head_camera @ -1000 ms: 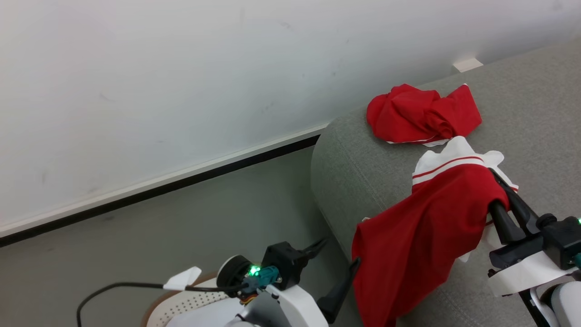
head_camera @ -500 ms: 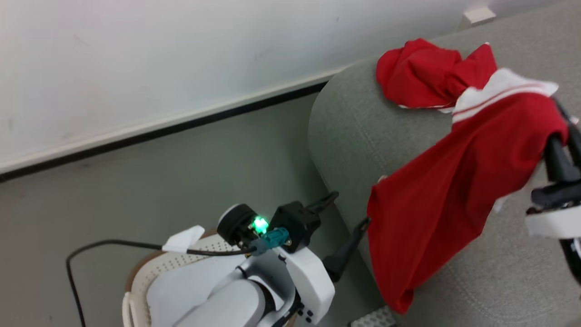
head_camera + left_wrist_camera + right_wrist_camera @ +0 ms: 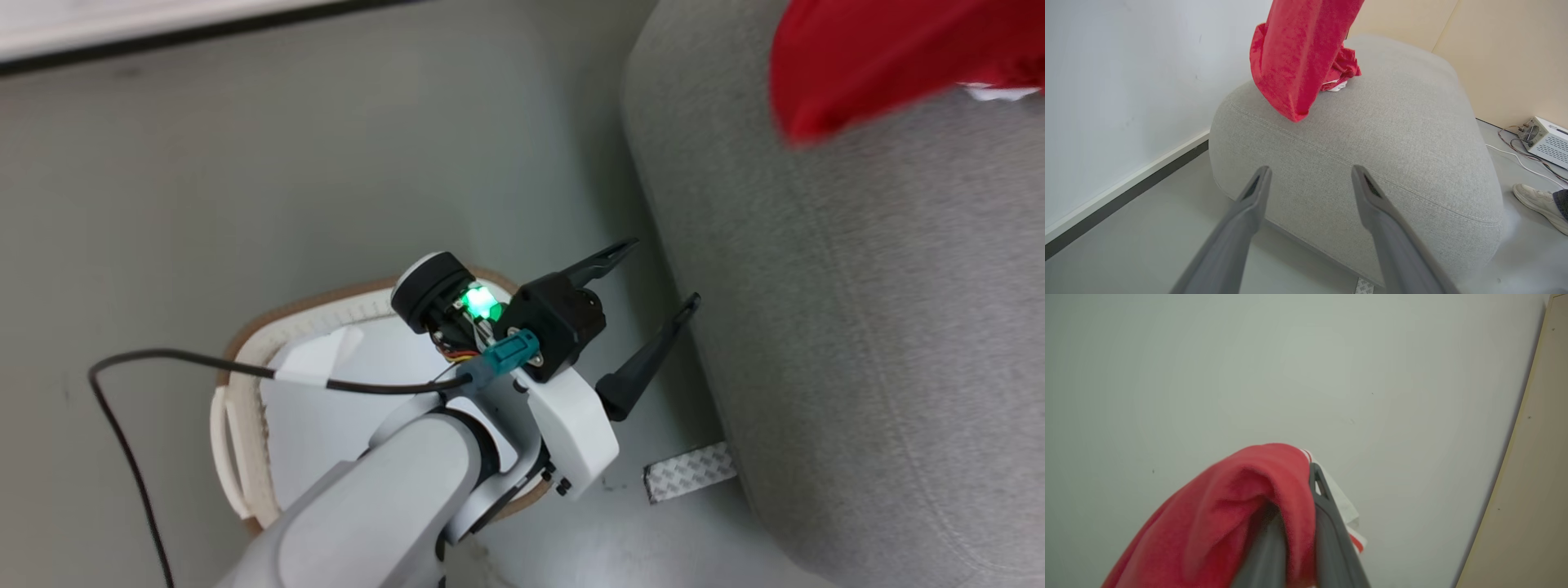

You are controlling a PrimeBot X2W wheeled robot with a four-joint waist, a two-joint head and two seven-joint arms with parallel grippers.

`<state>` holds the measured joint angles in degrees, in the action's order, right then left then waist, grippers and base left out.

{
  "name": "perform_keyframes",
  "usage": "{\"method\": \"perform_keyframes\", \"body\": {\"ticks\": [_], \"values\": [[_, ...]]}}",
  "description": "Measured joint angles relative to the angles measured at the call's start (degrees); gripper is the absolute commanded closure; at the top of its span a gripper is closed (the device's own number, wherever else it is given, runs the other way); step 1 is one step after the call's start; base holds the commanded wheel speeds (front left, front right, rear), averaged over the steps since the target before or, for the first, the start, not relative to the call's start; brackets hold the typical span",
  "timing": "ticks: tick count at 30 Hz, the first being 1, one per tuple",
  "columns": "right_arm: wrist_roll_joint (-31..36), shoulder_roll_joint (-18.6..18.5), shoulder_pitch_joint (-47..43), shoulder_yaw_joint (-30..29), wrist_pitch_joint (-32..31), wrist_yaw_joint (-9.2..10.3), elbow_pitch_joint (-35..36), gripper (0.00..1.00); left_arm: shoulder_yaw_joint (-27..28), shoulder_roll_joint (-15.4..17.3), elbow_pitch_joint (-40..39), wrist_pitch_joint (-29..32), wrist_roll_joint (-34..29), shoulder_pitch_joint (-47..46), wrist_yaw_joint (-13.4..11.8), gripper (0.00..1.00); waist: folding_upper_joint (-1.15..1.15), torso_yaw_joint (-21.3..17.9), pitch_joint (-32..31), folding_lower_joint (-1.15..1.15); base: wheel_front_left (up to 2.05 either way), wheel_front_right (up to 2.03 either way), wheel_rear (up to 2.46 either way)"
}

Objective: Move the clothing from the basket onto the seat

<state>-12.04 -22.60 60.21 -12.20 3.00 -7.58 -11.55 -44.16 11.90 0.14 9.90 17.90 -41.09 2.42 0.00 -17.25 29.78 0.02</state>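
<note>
My right gripper (image 3: 1295, 495) is shut on the red clothing (image 3: 1229, 514), which drapes over its fingers, white trim beside the right finger. In the left wrist view the clothing (image 3: 1302, 61) hangs with its lower end just over the grey seat (image 3: 1372, 134). The head view catches it as a blurred red clothing edge (image 3: 882, 57) above the seat (image 3: 857, 327). My left gripper (image 3: 665, 272) is open and holds nothing, between the basket (image 3: 245, 351) and the seat. A pale pad (image 3: 326, 408) lies in the basket.
A second red garment (image 3: 1345, 69) lies bunched on the seat behind the hanging one. A silver tape strip (image 3: 690, 472) marks the floor by the seat's base. A person's shoe (image 3: 1535, 200) and a white electronics box (image 3: 1545, 139) with cables are beyond the seat.
The head camera has tilted down toward the basket. My right gripper has lifted the clothing higher over the seat and has left the head view. The left gripper stays open.
</note>
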Motion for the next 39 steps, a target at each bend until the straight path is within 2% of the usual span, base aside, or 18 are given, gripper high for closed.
{"method": "perform_keyframes", "body": {"ticks": [6,10,14,19,21,22,23,25,31,34,39], "values": [[4.33,-5.55,11.49,-10.44,-3.78,0.01,-7.86,1.0,-0.54,0.24,-0.9,0.13,-0.1,-0.4,0.13,0.0,0.0,2.17,5.05,-0.01,0.0,0.0,0.0],[9.47,-7.75,11.99,-16.57,-3.72,0.01,-14.08,1.0,-0.43,1.07,-2.09,0.68,-0.21,-0.61,-0.4,0.0,0.0,3.23,8.05,-0.01,0.0,0.0,0.0],[13.59,-5.39,5.93,-22.26,-0.22,0.01,-20.82,1.0,-0.09,1.79,-2.67,0.74,-0.26,-0.27,-1.24,0.0,0.0,4.01,10.5,-0.01,0.0,0.0,0.0],[18.19,0.86,-1.52,-26.05,6.82,0.0,-28.91,1.0,0.05,2.11,-2.46,0.03,0.12,2.89,-2.58,0.0,-0.01,4.31,9.94,-0.01,0.0,0.0,0.0],[20.03,1.98,-2.65,-27.13,8.7,0.0,-30.7,0.55,0.31,2.16,-2.48,-0.41,0.19,3.33,-3.1,0.0,0.0,4.02,9.14,-0.02,0.0,0.0,0.0],[20.46,2.83,-2.9,-27.83,9.28,0.01,-31.42,0.04,0.56,2.25,-2.45,-0.51,0.19,3.39,-3.55,0.0,0.0,3.88,8.74,-0.02,0.0,0.0,0.0],[21.06,3.57,-3.19,-27.91,9.6,0.01,-32.3,0.0,0.78,2.38,-2.38,-0.84,0.25,3.46,-3.58,0.0,0.0,3.73,8.3,-0.01,0.0,0.0,0.0],[21.7,5.26,-4.28,-27.76,10.43,0.0,-33.22,0.0,1.25,2.57,-2.15,-1.6,0.89,4.06,-4.09,0.0,0.0,3.42,7.17,-0.02,0.0,0.0,0.0],[21.93,7.42,-10.24,-21.74,11.71,0.0,-31.56,0.0,3.15,3.14,-0.63,-5.13,2.21,6.54,-5.08,0.0,0.0,2.31,2.52,-0.02,0.0,0.0,0.0],[19.83,8.61,-13.82,-18.19,11.98,0.0,-27.6,0.0,4.24,3.68,0.33,-7.21,3.41,7.84,-5.64,0.0,0.0,1.76,-0.06,-0.02,0.0,0.0,0.0],[15.9,11.27,-22.4,-12.1,12.05,0.0,-16.47,0.0,6.51,4.31,3.22,-11.24,5.22,12.07,-7.51,0.0,0.0,1.42,-5.27,-0.03,0.0,0.0,0.0]]}}
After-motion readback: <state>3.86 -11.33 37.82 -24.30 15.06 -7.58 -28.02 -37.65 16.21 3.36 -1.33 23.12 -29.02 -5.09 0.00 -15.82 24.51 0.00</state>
